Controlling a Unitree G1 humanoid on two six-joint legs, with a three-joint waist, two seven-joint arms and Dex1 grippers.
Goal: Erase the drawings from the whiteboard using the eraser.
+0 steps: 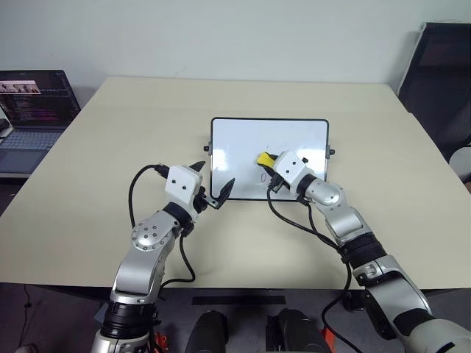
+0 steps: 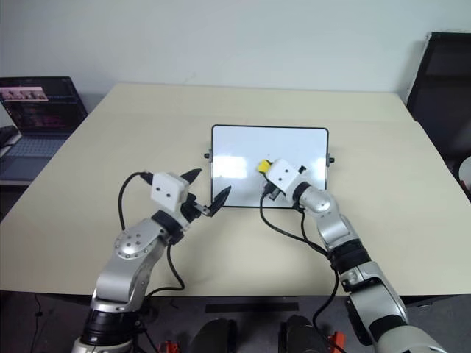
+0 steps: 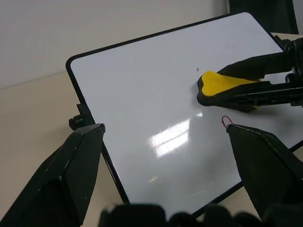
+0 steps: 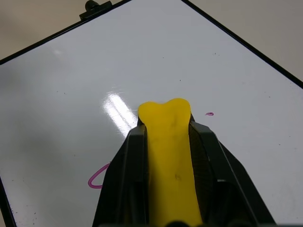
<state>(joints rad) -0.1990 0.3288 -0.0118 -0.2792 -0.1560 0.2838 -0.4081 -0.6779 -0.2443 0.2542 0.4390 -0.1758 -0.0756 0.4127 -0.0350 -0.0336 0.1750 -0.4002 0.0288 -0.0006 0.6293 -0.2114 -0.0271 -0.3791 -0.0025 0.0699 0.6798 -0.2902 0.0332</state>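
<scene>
On the middle of the flat white glossy whiteboard [image 1: 243,158] with its thin black frame, I have the small yellow eraser block [image 4: 170,161] pinched lengthwise in my right pincer [image 1: 269,168], dark underside turned to the board so the wiping face meets the ink. I judge it sits over the upper part of the column of drawings: what I can make out is a faint speck of ink [image 4: 209,114] just beside the eraser's tip and a curved purple stroke [image 4: 98,179], likely the lowest digit, near the pincer's side. That stroke tells me the job is not finished; I think the wipe should carry down over it.

My left pincer [image 3: 165,156] hangs spread and empty at the board's near left corner, its black fingers [image 3: 61,179] apart to either side of the frame's edge, probably ready to steady the board if it slides under rubbing; whether it touches the frame I cannot tell.

The board lies flat on the beige surface [image 1: 110,147], with an open laptop [image 1: 33,110] well apart at the far left.
</scene>
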